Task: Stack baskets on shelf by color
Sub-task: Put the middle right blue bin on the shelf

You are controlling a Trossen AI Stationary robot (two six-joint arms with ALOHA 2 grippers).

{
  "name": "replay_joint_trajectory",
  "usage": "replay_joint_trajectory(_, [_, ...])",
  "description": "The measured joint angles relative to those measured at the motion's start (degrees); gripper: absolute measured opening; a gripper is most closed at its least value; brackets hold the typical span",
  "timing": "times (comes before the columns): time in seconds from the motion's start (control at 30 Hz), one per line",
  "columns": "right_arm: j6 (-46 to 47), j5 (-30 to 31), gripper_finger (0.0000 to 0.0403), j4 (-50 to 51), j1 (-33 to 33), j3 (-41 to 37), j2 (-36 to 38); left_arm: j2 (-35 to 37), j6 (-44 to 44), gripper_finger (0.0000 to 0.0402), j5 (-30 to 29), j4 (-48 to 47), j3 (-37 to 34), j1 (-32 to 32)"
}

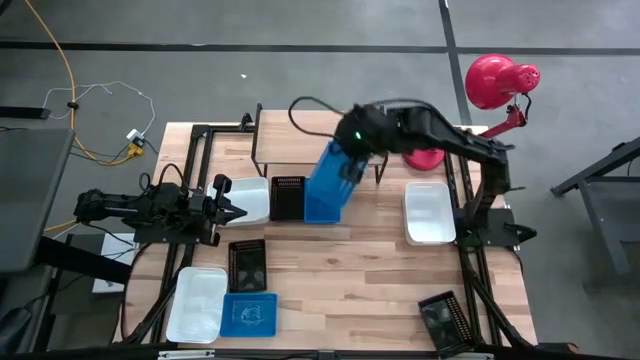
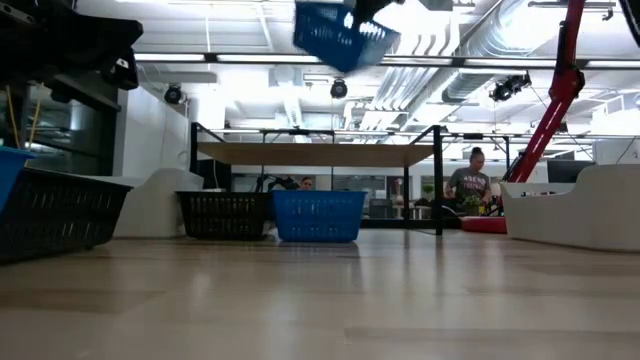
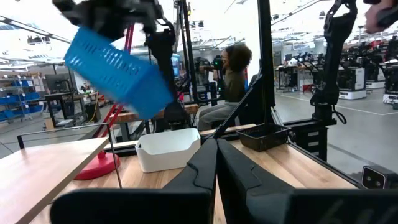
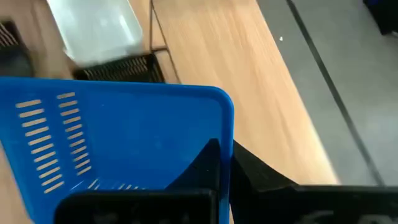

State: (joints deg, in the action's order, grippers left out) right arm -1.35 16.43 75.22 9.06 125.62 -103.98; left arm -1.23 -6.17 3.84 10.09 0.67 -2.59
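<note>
A bright blue basket point(image 1: 325, 185) hangs high over the table in my right gripper point(image 1: 350, 150), in front of the shelf point(image 1: 300, 135); it also shows in the low view point(image 2: 345, 35). Below it, in front of the shelf point(image 2: 310, 153), another blue basket point(image 2: 318, 216) and a black slotted basket point(image 2: 225, 213) rest on their bases. A white basket point(image 1: 255, 198) sits beside the black one point(image 1: 288, 198). My left gripper point(image 1: 238, 208) is shut and hovers at that white basket's left end, touching nothing. My right gripper point(image 4: 225, 149) holds the blue basket by the rim of one side wall point(image 4: 229, 118), near a rounded corner. One finger point(image 4: 208, 163) is inside the basket and the other outside the wall. The fingers come from above, and the basket hangs tilted, lifted clear.
A white basket point(image 1: 430, 212) lies at the table's right side and a black one point(image 1: 445, 320) at the near right corner. Near left lie a black basket point(image 1: 247, 262), a white one point(image 1: 197, 303) and a blue one point(image 1: 248, 313). A red lamp point(image 1: 495, 85) stands far right. People show beyond the table.
</note>
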Motion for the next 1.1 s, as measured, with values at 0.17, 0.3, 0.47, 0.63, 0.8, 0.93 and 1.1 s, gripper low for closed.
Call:
replay_joint_trajectory(0.17, [-13.6,-5.5,0.0,2.4,7.1,0.0,-1.7,0.0,0.0,0.0,0.0,0.0,0.0,0.0])
replay_joint_trajectory(0.3, [-22.8,-7.9,0.0,5.7,12.4,0.0,-1.9,0.0,0.0,0.0,0.0,0.0,0.0,0.0])
replay_joint_trajectory(0.47, [-31.4,-10.3,0.0,5.5,18.2,0.0,-1.9,0.0,0.0,0.0,0.0,0.0,0.0,0.0])
replay_joint_trajectory(0.63, [-37.8,-14.7,0.0,5.1,21.8,-0.9,-3.2,0.0,0.0,0.0,0.0,0.0,0.0,0.0])
replay_joint_trajectory(0.8, [-41.2,-15.1,0.0,5.4,23.4,-1.2,-5.9,0.0,0.0,0.0,0.0,0.0,0.0,0.0])
replay_joint_trajectory(0.93, [-41.3,-13.0,0.0,4.2,24.1,-1.3,-7.9,0.0,0.0,0.0,0.0,0.0,0.0,0.0])
replay_joint_trajectory(1.1, [-41.1,-11.2,0.0,3.0,24.3,-1.3,-9.6,0.0,0.0,0.0,0.0,0.0,0.0,0.0])
